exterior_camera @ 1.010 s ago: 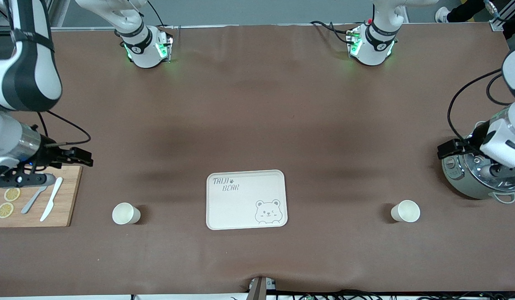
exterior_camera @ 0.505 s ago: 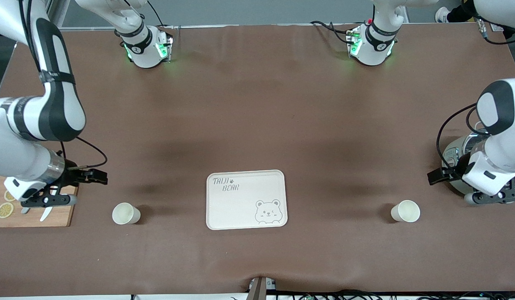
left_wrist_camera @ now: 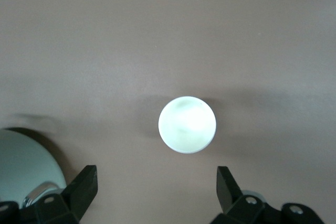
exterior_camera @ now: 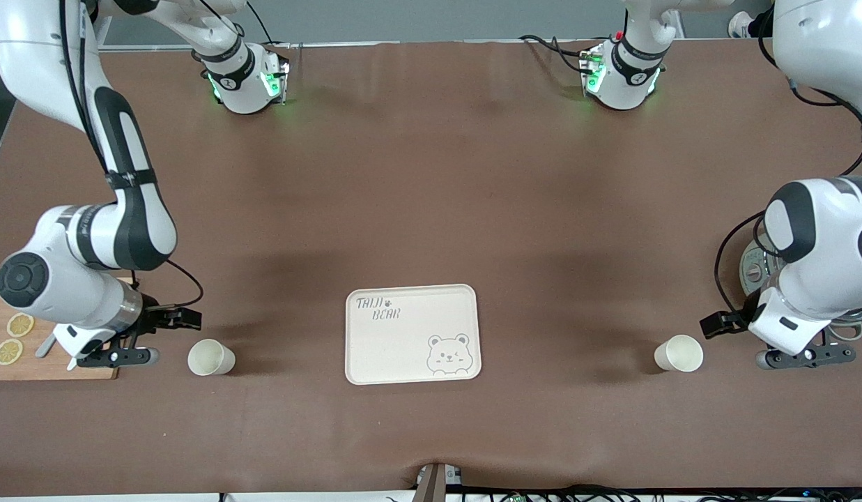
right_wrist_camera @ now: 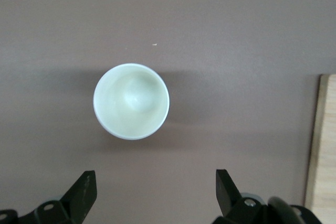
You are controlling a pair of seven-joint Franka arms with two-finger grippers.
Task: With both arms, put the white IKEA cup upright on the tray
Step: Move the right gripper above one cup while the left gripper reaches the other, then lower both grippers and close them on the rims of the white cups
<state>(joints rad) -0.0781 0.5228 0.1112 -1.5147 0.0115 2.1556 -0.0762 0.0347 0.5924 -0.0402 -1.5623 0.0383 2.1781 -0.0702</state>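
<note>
I count two white cups: one cup point(exterior_camera: 210, 358) sits on the cloth beside the tray point(exterior_camera: 412, 334) toward the right arm's end, the other cup point(exterior_camera: 679, 353) beside the tray toward the left arm's end. There is one tray. I see one wooden cutting board point(exterior_camera: 26, 362), well apart from the tray at the right arm's end, carrying two lemon slices point(exterior_camera: 19, 325). One metal cooker point(exterior_camera: 755, 268) stands at the left arm's end. Two arms, two grippers.
</note>
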